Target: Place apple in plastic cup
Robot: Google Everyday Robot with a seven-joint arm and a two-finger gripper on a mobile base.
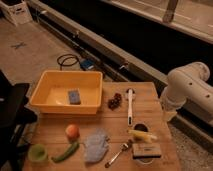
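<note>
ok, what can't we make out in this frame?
White arm: partly outside the camera view, cut off at the right edge.
Plastic cup: inside too blurred to tell, camera view.
Dark cup: contents hidden by yellow item on top.

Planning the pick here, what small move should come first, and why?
Probably swing the arm in from the right edge, across the table toward the apple. The apple lies untouched on the table, apart from the cup, and the gripper is over the table's right edge, nowhere near it.
</note>
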